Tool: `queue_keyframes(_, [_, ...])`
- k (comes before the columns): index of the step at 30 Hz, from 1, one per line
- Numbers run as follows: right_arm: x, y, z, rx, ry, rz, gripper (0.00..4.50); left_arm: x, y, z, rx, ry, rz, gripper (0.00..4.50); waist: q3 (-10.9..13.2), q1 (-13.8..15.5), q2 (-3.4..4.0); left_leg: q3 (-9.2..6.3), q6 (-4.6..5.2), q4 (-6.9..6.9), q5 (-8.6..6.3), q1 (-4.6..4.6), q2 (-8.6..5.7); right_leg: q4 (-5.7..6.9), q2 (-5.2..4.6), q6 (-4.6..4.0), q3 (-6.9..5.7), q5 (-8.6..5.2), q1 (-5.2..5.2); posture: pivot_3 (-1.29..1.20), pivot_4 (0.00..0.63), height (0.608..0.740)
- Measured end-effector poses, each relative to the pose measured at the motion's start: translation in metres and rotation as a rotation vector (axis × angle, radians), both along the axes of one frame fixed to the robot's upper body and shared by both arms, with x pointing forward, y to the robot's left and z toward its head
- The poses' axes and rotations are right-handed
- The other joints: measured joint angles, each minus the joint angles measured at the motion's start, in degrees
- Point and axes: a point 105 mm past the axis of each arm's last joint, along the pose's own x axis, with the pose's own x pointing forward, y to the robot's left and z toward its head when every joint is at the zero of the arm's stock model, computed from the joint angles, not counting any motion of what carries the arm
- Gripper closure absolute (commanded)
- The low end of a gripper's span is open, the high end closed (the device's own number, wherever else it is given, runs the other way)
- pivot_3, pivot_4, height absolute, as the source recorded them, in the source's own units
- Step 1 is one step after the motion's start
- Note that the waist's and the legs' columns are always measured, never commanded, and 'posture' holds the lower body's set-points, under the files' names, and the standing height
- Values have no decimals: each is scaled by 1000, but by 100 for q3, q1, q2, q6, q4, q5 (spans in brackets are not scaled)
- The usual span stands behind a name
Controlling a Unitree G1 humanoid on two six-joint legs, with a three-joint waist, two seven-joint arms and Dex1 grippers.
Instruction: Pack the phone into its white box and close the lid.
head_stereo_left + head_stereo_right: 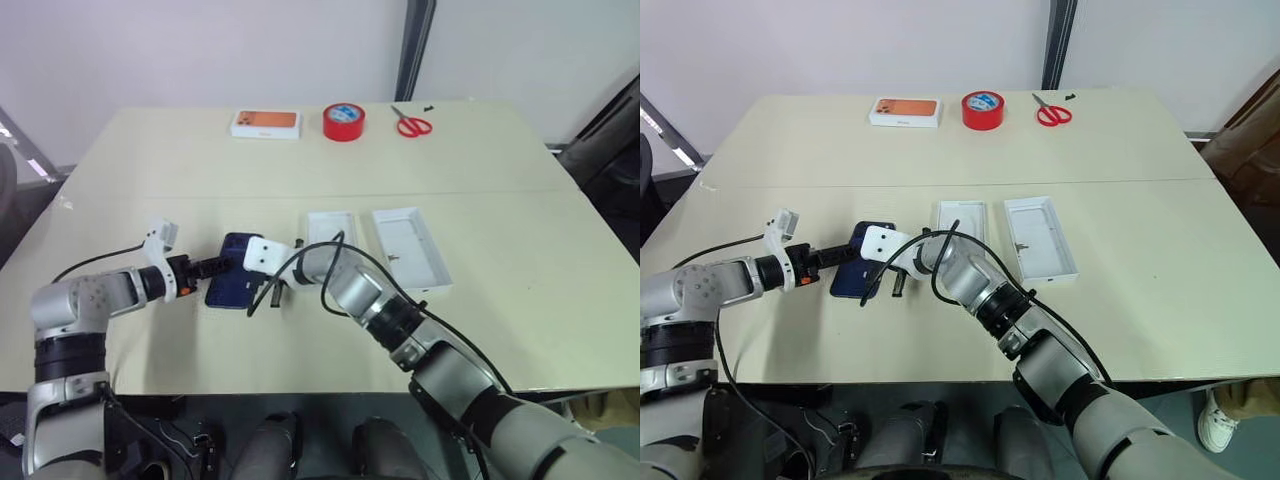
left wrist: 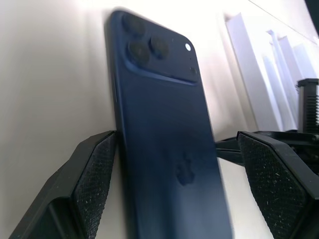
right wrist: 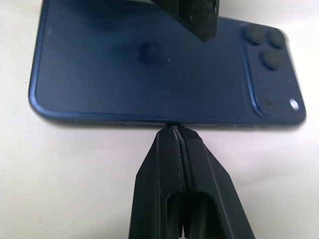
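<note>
The dark navy phone lies back up on the table, camera cluster toward the far end. My left gripper is open and straddles the phone across its width. One pad is against a long edge, the other stands off it. My right gripper is shut, its joined tips touching the phone's opposite long edge at table level. To the right of the phone lies the white box, an open tray with a greyish floor. Beside that, the wider lid lies inside up.
At the table's far side are a white box with an orange picture, a red tape roll and red scissors. A black cable loops over my right wrist near the phone. The table's front edge runs close below my arms.
</note>
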Motion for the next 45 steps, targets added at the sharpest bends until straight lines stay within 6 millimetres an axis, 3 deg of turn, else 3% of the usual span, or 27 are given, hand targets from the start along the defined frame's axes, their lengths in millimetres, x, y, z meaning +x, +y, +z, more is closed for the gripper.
queue_keyframes(8, [2, -3, 0, -4, -7, -1, 4464, 0, -10, 1, -17, 8, -29, 445, -1, 15, 0, 0, 0, 0, 0, 1, 0, -2, 0, 0, 0, 0, 2, 0, 150, 734])
queue_keyframes(11, [3, -5, 0, -7, -12, -3, 4500, 3, -10, 1, -23, 19, -19, 1344, -1, 35, 0, 0, 0, 1, 0, 1, 0, -4, 0, 0, 0, 0, 3, 0, 150, 734])
queue_keyframes(16, [3, -6, 0, -11, -19, -3, 4500, 0, -9, -4, -62, 45, -14, 3793, -2, 15, -1, 0, 0, -3, 0, 1, 0, -5, 0, 0, 0, 0, 1, 0, 150, 734])
queue_keyframes(24, [5, -8, 0, -14, -25, -4, 4500, -4, -10, -5, -121, 68, -15, 3793, -5, -18, -4, -1, 0, -9, -1, 7, 2, -9, 1, 0, 0, 0, 5, 0, 150, 734])
queue_keyframes(27, [5, -9, 0, -16, -26, -6, 4500, -5, -12, -3, -169, 79, -19, 4444, -5, -13, -5, -1, 0, -10, -1, 7, 3, -9, 1, 0, 0, 0, 5, 0, 150, 734])
queue_keyframes(30, [4, -9, -1, -11, -26, -3, 4500, -6, -12, -2, -195, 90, -11, 4475, -6, -37, -4, -2, 1, -13, -1, 12, 3, -9, 2, 0, 0, 0, 8, 0, 150, 734])
queue_keyframes(33, [1, -10, 3, 74, 8, -3, 4500, -7, -9, -4, -245, 104, 15, 4475, -5, -53, -5, -3, 0, -13, -1, 11, 3, -10, 2, 0, -1, 0, 8, 0, 150, 734])
queue_keyframes(37, [-4, -11, 29, 266, 76, 10, 4500, -8, -5, -6, -280, 115, 42, 4475, -5, -75, -5, -6, 1, -18, -2, 11, 5, -12, 2, 0, -2, -1, 7, 0, 150, 734])
queue_keyframes(40, [-5, -20, 49, 376, 115, 17, 3625, -8, -5, -7, -318, 120, 67, 4500, -4, -69, -6, -6, 23, -16, -15, 10, 5, -14, 2, 0, -2, 0, 8, 0, 150, 734])
queue_keyframes(45, [0, -43, 64, 475, 151, -20, 1166, -8, -4, -8, -398, 130, 108, 4500, 1, -78, -10, -6, 26, -17, -17, 3, 6, -14, 2, 0, -2, 0, 0, 0, 150, 734])
